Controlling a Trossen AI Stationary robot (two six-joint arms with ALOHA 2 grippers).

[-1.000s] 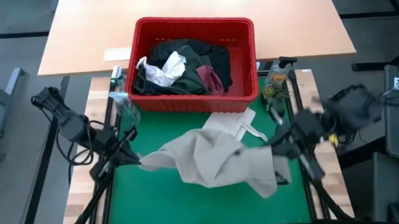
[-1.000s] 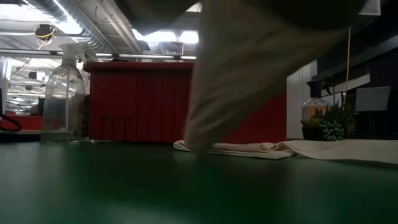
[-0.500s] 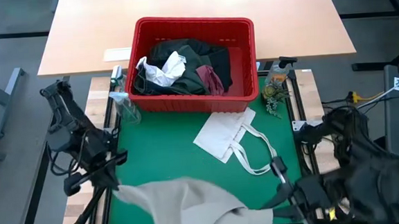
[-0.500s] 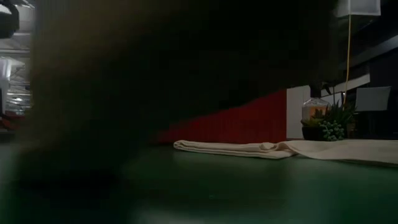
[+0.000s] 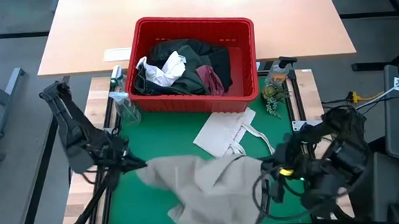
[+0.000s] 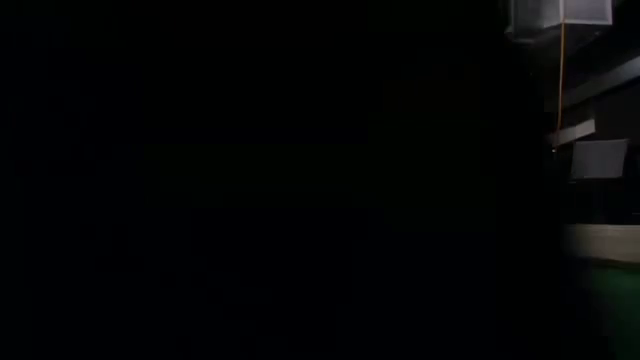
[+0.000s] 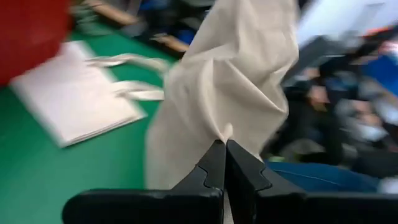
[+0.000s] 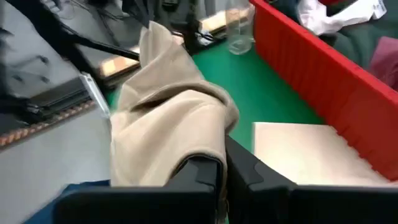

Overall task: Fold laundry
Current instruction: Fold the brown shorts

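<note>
Basket point(image 5: 244, 102) red, holds dark, white, maroon clothes | left gripper point(image 7: 224, 149) pinches tan garment point(image 5: 204, 188) | right gripper point(image 8: 224, 163) pinches it too

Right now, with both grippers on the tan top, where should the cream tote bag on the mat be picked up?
By its strap loops, from the right arm's side, is probably best. The tote bag lies flat beside the basket, leaving little body edge to pinch, while the loops trail loose toward that side.

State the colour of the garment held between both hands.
Tan garment, clearest in the right wrist view.
</note>
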